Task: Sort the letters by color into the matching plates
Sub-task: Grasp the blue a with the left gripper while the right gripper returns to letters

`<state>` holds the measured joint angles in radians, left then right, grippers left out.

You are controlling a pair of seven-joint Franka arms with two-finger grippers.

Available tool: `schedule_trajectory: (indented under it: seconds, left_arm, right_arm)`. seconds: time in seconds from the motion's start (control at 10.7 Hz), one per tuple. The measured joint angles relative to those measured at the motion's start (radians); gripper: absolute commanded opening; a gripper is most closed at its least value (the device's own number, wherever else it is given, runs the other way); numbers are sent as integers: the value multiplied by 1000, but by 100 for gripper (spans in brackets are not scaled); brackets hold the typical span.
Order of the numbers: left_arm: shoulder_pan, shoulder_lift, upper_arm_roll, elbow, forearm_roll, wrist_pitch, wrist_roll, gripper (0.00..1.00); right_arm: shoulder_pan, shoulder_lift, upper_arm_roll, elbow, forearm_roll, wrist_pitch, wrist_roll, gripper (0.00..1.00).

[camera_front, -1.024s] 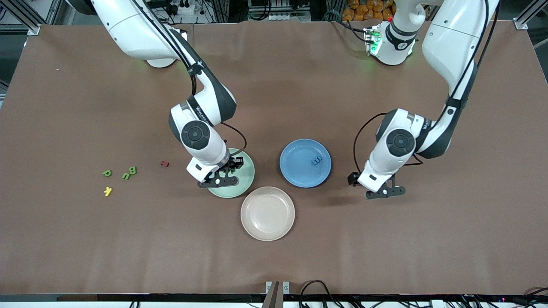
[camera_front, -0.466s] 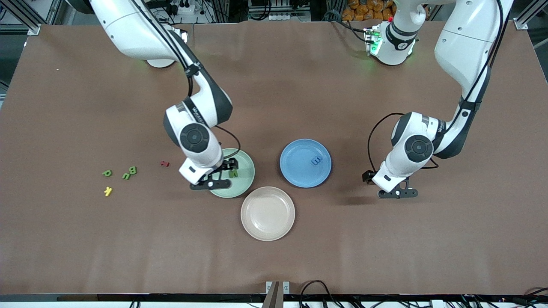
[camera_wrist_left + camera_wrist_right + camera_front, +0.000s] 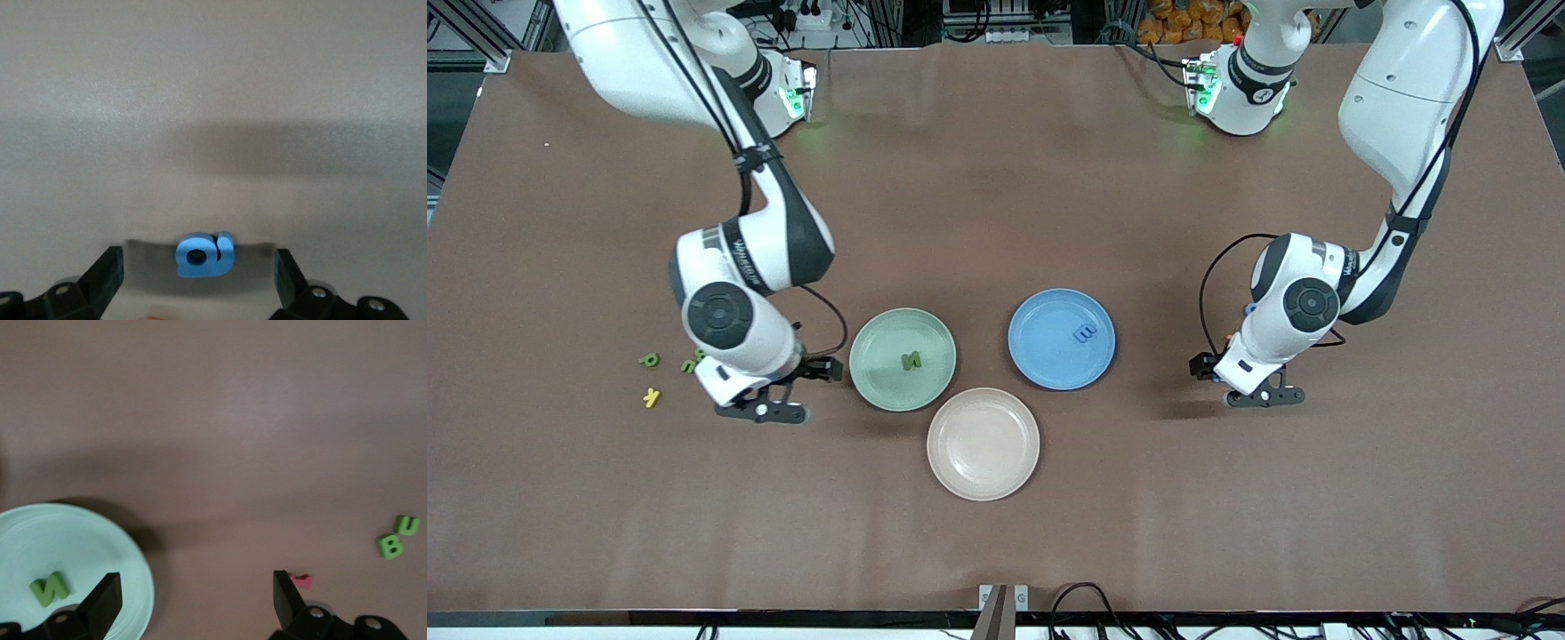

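The right gripper [image 3: 769,400] hangs with jaws spread and empty over bare table, beside the green plate [image 3: 871,378] holding a green N [image 3: 911,361]. The left gripper [image 3: 1258,387], also spread, is over a light blue letter [image 3: 203,255] toward the left arm's table edge. The blue plate [image 3: 1040,364] holds a blue letter [image 3: 1085,334].

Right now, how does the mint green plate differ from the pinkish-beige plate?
The round mint green plate holds one small green letter; the round pinkish-beige plate holds nothing. The green plate lies farther from the front camera, toward the right arm's end. Both are matte, rimmed and equal in size.
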<state>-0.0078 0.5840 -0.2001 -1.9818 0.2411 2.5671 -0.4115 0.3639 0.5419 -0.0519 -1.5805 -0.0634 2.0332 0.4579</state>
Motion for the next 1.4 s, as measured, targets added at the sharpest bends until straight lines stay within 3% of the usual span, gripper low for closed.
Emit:
schedule_trajectory:
  seconds: [0.19, 0.28, 0.37, 0.65, 1.12, 1.4]
  left_arm:
    - [0, 2, -3, -5, 0, 5, 0, 100]
    - [0, 4, -4, -6, 0, 6, 0, 75]
    - [0, 6, -4, -6, 0, 8, 0, 1]
    - [3, 1, -6, -3, 0, 17, 1, 0]
    - [11, -7, -6, -4, 0, 17, 3, 0]
    - [9, -9, -21, 2, 0, 21, -17, 0]
  right_arm:
    - [-50, -22, -19, 0, 0, -10, -81, 100]
    - [-77, -34, -31, 1, 0, -34, -146, 100]
    - [-113, -50, -35, 2, 0, -63, -216, 100]
    - [-235, -110, -39, 3, 0, -159, -414, 100]
    - [-331, -123, -39, -24, 1, -156, -444, 100]
    - [-355, -131, -39, -155, 108, 50, -412, 100]
